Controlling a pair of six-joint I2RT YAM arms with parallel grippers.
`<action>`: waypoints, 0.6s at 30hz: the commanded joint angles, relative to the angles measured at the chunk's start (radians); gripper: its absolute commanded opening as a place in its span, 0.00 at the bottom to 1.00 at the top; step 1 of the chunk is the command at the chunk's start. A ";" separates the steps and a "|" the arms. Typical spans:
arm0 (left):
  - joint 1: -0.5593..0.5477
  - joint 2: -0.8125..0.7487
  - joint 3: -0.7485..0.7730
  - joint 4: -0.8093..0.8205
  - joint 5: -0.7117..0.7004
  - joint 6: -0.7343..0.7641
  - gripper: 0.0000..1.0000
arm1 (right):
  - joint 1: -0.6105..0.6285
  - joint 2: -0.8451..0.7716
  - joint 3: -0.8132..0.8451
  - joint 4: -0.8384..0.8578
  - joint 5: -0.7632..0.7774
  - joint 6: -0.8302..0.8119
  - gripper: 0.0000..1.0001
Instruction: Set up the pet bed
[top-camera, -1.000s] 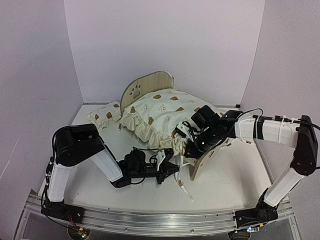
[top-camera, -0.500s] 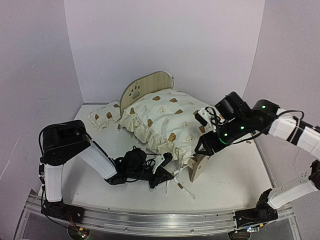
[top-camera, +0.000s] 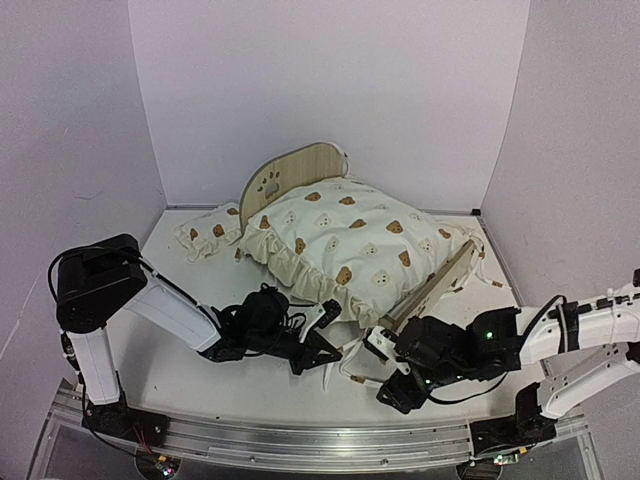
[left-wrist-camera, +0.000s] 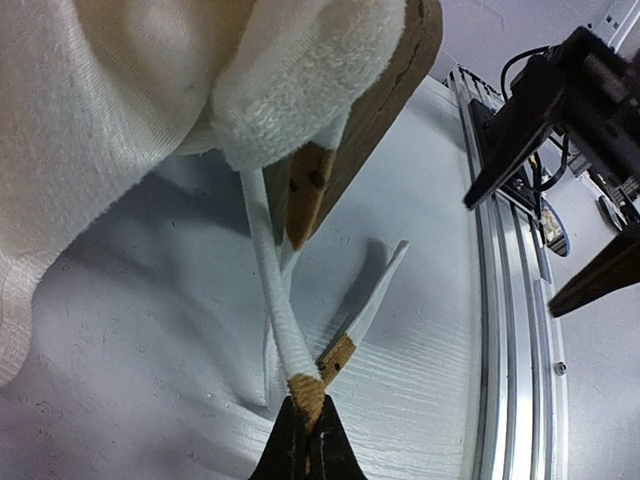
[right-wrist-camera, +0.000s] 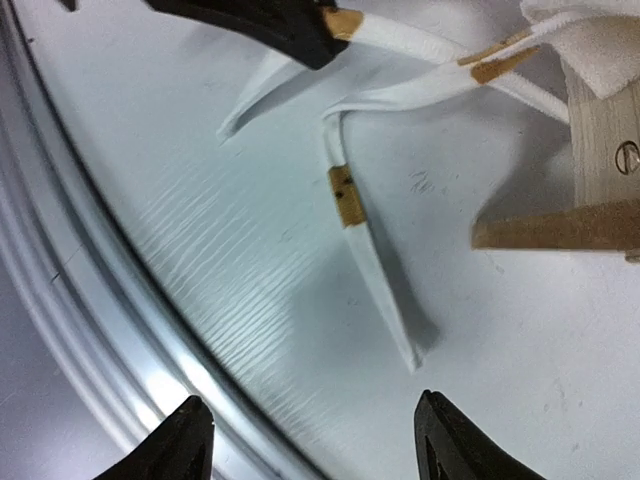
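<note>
Plywood bed (top-camera: 300, 165) stands beyond both pincers in the top view, with the cushion (top-camera: 350, 235) on it and the footboard (top-camera: 440, 283) just past the right pincer (top-camera: 385, 372). The left pincer (top-camera: 322, 355) lies low over the worktop (top-camera: 180, 385), just left of the right one, with the cushion's edge close beyond it.

From the left wrist, the left pincer (left-wrist-camera: 305, 445) is pinched tight on the brown tip of a white tie (left-wrist-camera: 270, 290), which runs up from it to the cushion corner by the footboard (left-wrist-camera: 370, 110).

From the right wrist, the right pincer (right-wrist-camera: 315, 440) stands wide and holds nothing. A second tie (right-wrist-camera: 365, 250) lies loose on the worktop just ahead of it.

The step in hand looks to be fastening the cushion at the foot end. Next, the right pincer likely must drop onto the loose tie and close, so both ties can meet round the footboard.
</note>
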 joint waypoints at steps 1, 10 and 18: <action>-0.005 -0.021 0.002 -0.013 0.029 -0.049 0.00 | 0.006 0.036 -0.119 0.421 0.184 -0.049 0.69; -0.004 -0.065 -0.034 -0.016 0.025 -0.094 0.00 | -0.001 0.194 -0.204 0.641 0.270 -0.207 0.73; -0.004 -0.096 -0.044 -0.032 0.019 -0.100 0.00 | -0.006 0.386 -0.197 0.729 0.199 -0.120 0.52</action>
